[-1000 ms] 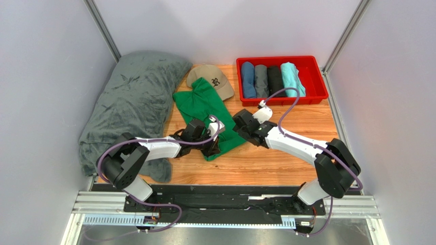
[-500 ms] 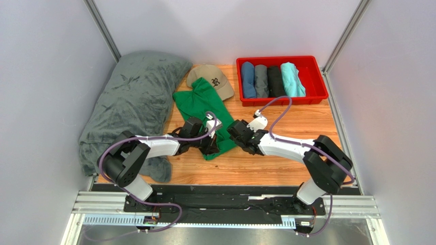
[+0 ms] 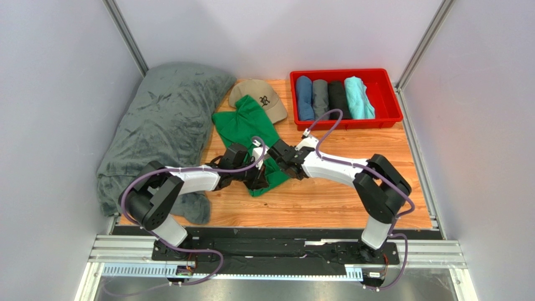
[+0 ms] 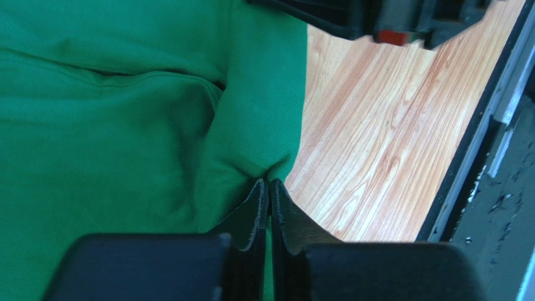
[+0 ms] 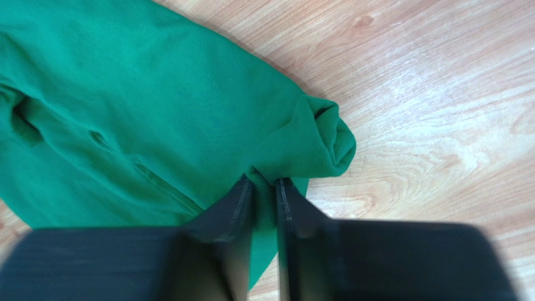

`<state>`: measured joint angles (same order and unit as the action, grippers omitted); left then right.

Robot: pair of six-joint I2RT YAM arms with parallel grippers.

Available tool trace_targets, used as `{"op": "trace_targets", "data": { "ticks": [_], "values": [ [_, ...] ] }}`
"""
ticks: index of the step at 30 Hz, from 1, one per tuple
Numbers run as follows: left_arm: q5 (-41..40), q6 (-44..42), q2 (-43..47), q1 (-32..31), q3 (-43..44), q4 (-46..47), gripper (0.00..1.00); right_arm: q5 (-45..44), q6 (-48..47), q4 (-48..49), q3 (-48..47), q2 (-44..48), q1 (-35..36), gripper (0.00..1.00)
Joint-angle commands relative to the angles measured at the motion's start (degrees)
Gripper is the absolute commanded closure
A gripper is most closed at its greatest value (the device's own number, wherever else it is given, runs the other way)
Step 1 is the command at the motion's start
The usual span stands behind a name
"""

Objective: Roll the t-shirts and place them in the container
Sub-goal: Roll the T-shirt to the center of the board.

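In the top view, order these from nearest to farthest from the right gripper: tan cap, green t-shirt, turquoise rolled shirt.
1. green t-shirt, pinched in the right gripper
2. tan cap, farther back, left
3. turquoise rolled shirt, back right

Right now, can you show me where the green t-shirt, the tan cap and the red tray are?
green t-shirt (image 3: 242,128): top view, on its flat far half.
tan baseball cap (image 3: 251,89): top view, on its crown.
red tray (image 3: 370,121): top view, on its near wall.
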<state>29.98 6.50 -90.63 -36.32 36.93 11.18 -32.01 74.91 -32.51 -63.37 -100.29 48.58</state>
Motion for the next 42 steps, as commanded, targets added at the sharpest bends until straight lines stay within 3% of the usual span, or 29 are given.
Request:
{"op": "trace_targets", "data": {
  "ticks": [1, 6, 13, 19, 22, 25, 30, 35, 42],
  "values": [
    [0.17, -1.58, 3.61, 0.46, -0.62, 0.41, 0.82, 1.24, -0.82, -10.90, -6.76, -4.37, -1.47, 0.88],
    [-2.81, -2.46, 9.76, 0.46, -3.43, 3.67, 0.61, 5.89, -3.11, -12.57, -8.34, -6.67, -3.49, 0.96],
    [-11.24, -4.12, 17.58, 0.46, -6.60, 7.71, 0.54, 9.33, -7.32, -15.82, -13.87, -10.71, -5.25, 0.98],
    [-17.31, -12.20, 19.61, -0.24, -3.97, 2.89, 0.54, 13.55, -9.79, -17.93, -17.74, -14.58, -7.35, 1.00],
    [-22.68, -16.25, 21.71, -3.58, -5.28, 3.58, 0.51, 15.13, -10.66, -18.46, -19.33, -16.51, -8.23, 1.00],
    [-32.32, -21.34, 22.86, -13.12, -5.99, 3.41, 0.50, 15.75, -11.19, -19.96, -21.26, -18.27, -8.85, 1.00],
    [-35.25, -25.48, 20.50, -17.73, -5.30, 2.98, 0.49, 16.45, -11.81, -20.84, -22.23, -19.42, -9.64, 1.00],
    [-39.46, -28.82, 12.16, -22.82, -3.71, 3.93, 0.42, 16.28, -12.51, -21.80, -23.20, -19.68, -10.17, 1.00],
    [-41.22, -29.62, 5.82, -23.89, -3.18, 8.51, 0.40, 16.36, -12.51, -21.80, -22.85, -20.03, -10.61, 1.00]
  ]
}}
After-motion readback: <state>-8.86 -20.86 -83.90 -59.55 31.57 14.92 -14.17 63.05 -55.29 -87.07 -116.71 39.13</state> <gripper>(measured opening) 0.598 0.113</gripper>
